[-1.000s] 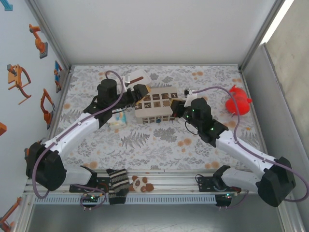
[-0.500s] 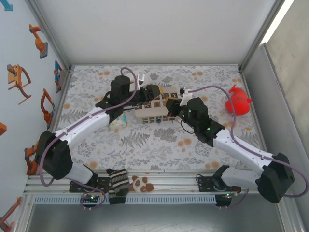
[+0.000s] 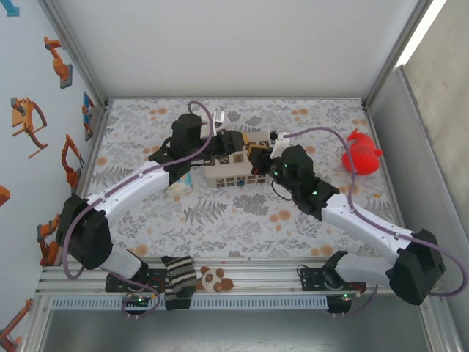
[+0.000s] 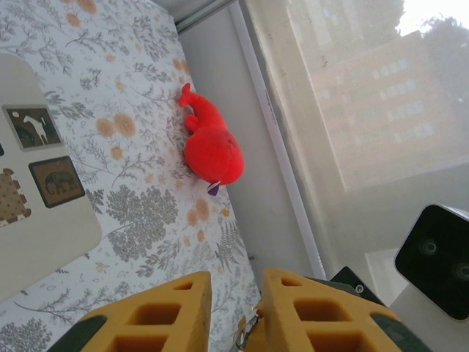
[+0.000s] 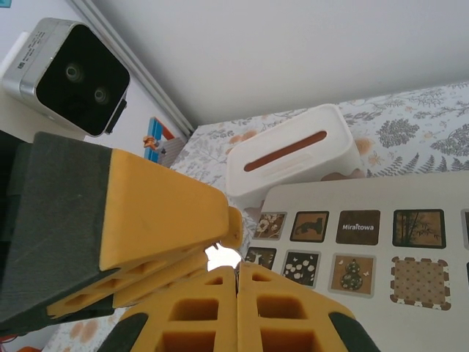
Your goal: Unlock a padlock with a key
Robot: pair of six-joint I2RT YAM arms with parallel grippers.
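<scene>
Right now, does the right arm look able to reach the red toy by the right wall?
Probably yes: the red toy lies on open tablecloth beside the right arm, nothing between them. The arm would first swing its shut fingers away from the beige box.

The top camera is looking steeply down from above and behind the arm bases, taking in the whole surface point(image 3: 242, 213) from afar. The left wrist camera is sitting close behind the left fingers point(image 4: 187, 301), facing the right wall past the red toy point(image 4: 211, 150). The right wrist camera is peering over the right fingers point(image 5: 253, 290) toward the back left corner. All three are sharing the beige box point(image 5: 410, 220). Each wrist view is catching the other's camera housing point(image 4: 436, 260).
</scene>
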